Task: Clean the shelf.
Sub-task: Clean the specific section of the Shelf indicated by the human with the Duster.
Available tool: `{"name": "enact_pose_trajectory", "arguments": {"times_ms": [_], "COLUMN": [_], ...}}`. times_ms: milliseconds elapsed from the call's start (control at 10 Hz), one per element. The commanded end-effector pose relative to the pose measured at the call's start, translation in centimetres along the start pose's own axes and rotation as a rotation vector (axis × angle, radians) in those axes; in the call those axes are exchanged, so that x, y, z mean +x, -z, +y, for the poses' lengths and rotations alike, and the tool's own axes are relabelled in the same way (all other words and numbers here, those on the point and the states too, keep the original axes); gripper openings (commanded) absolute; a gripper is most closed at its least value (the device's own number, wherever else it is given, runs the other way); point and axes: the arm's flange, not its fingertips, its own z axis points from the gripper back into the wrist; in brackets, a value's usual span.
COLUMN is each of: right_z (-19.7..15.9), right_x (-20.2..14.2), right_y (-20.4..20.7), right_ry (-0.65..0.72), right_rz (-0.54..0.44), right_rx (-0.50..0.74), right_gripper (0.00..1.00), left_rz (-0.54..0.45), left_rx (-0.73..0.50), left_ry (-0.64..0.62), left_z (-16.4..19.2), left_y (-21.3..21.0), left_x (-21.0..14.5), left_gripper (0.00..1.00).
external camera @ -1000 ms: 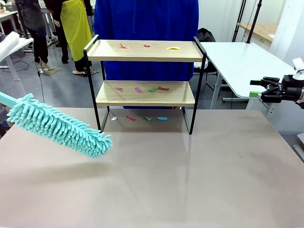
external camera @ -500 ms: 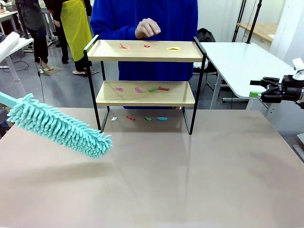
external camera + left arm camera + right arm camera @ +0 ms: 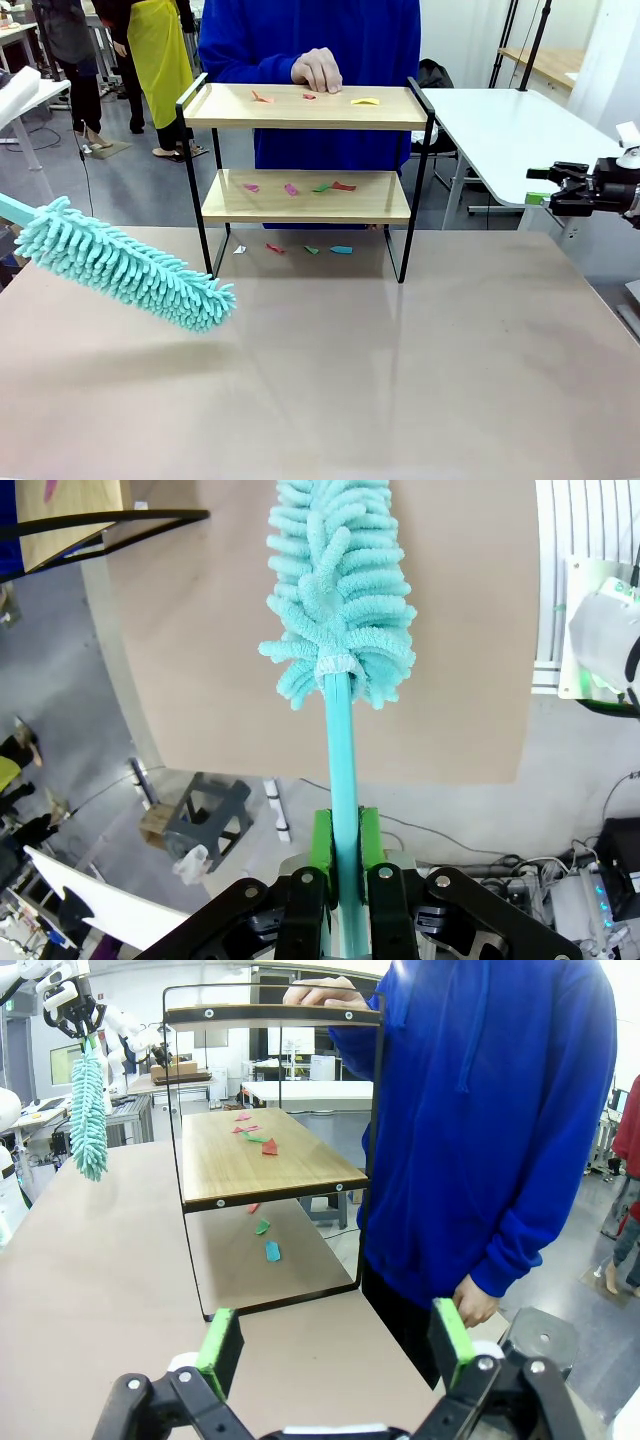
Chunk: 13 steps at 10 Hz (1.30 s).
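**Duster up, shelf not yet touched**

The cleaning looks barely begun. The shelf (image 3: 305, 120) stands at the far side of the table (image 3: 400, 360), and its boards are dotted with coloured scraps (image 3: 365, 101). There are a few on the top board, several more on the lower board, and another handful on the table between the legs.

The left gripper (image 3: 345, 835) has its green pads pressed tight on the handle of a teal duster (image 3: 130, 265). The fluffy head hangs out over the table's left side. It is clear of the surface and well apart from the shelf, its tip pointing roughly toward the near left leg.

The right gripper (image 3: 335, 1345) waits off to the right with its jaws spread wide and nothing between them. It faces the shelf's end from a distance.

Across the table, the person's hand (image 3: 318, 70) rests at the far edge of the top board, close to one of the scraps. Whether it touches any cannot be told.

So the tool is in hand and little else is done. No tier looks swept, and both boards and the patch of table underneath remain to be cleared.
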Motion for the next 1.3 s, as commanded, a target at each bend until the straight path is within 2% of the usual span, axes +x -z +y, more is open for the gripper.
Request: {"name": "enact_pose_trajectory", "arguments": {"times_ms": [0, 800, 900, 1000, 1100, 1200], "right_z": [0.0, 0.0, 0.0, 0.0, 0.0, 0.0], "right_x": [0.5, 0.5, 0.5, 0.5, 0.5, 0.5], "right_y": [0.1, 0.1, 0.1, 0.1, 0.1, 0.1], "right_ry": [0.015, 0.015, 0.015, 0.015, 0.015, 0.015], "right_rz": [0.007, 0.007, 0.007, 0.007, 0.007, 0.007], "right_rx": [-0.001, -0.001, -0.001, -0.001, -0.001, -0.001], "right_gripper": [1.00, 1.00, 1.00, 1.00, 1.00, 1.00], "left_rz": [-0.004, 0.000, -0.033, -0.103, -0.135, -0.220], "left_rx": [0.006, 0.000, 0.023, 0.040, 0.071, 0.074], "left_ry": [0.006, 0.000, -0.101, -0.127, -0.210, -0.223], "left_z": [0.0, 0.0, 0.4, 0.3, 0.2, 0.1], "left_y": [-0.3, 0.0, -1.7, -4.0, -6.0, -8.3], "left_x": [-0.1, 0.0, 0.9, 2.0, 3.1, 4.5], "left_gripper": [0.13, 0.13, 0.13, 0.13, 0.13, 0.13]}}
